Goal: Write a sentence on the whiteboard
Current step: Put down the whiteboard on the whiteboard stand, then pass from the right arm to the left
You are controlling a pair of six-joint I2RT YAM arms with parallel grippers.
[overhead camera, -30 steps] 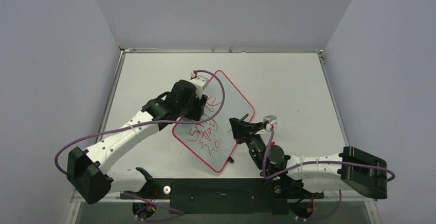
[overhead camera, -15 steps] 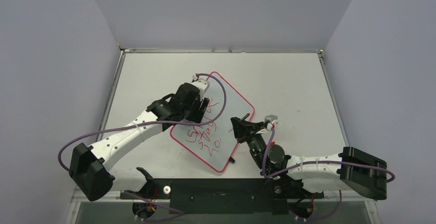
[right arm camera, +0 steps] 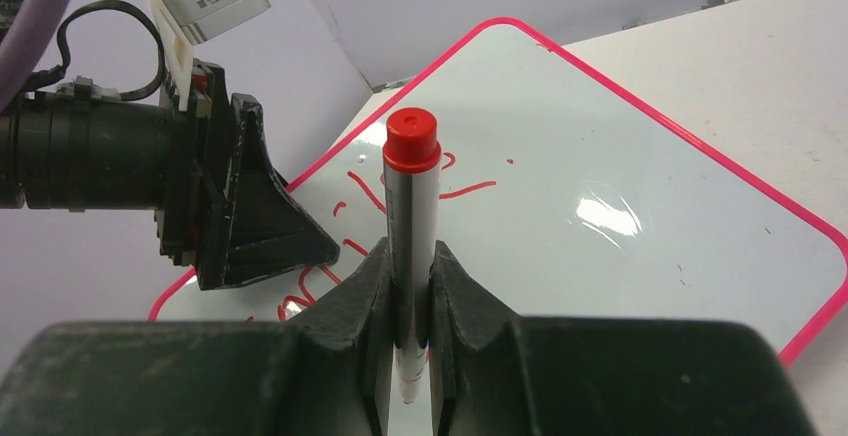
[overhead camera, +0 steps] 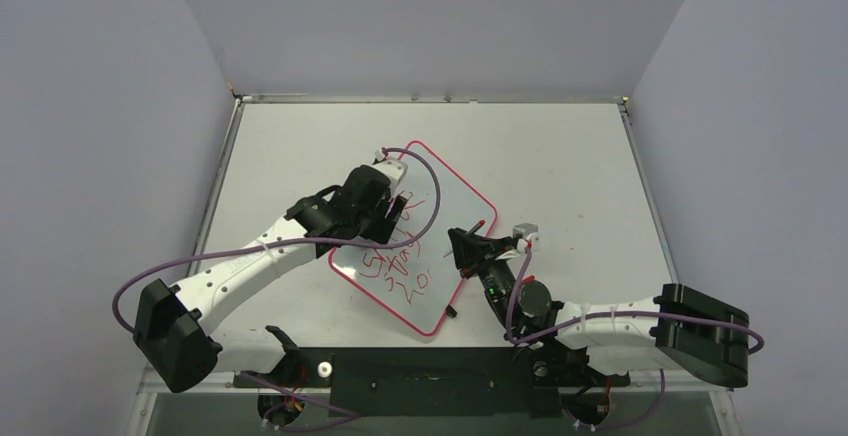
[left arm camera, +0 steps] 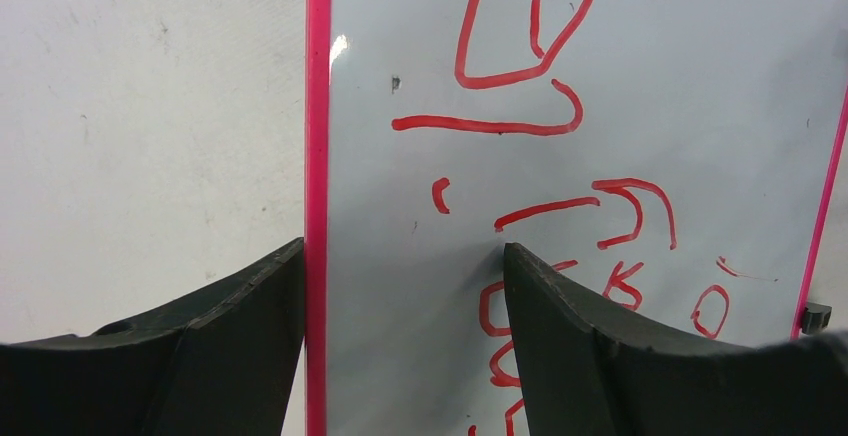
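Plainly, the left gripper [left arm camera: 400, 268] stands open. In its wrist view, one of its dark fingers [left arm camera: 235, 321] is at 7 o'clock over bare bench [left arm camera: 150, 106]. The other is at 5 o'clock over the white surface, and nothing is pinched between them. The pink border of the whiteboard [left arm camera: 420, 156] runs straight up through that gap, close beside the 7 o'clock finger. Past the fingers, red strokes of the sentence [left arm camera: 520, 86] fill the board from the centre toward 12 and 4 o'clock. A small black clip [left arm camera: 815, 314] sits on the far border at 4 o'clock.

The right gripper [right arm camera: 410, 256] is closed on a marker [right arm camera: 412, 206], its two fingers pressed against the barrel from either side. The marker stands upright in that view with its red end [right arm camera: 411, 141] at 12 o'clock. Whether its lower end touches anything cannot be told. Beyond it lies the board, with the left arm's black fingers resting at its 9 o'clock side among the red lettering.

From above, the whiteboard lies flat near the middle of the bench, turned like a diamond. The left gripper is over its 9 o'clock edge and the right gripper reaches in over its 4 o'clock edge. The writing sits in the half of the board toward 7 o'clock, in about three short lines too scrawled to read with certainty. The half toward 1 o'clock is blank.
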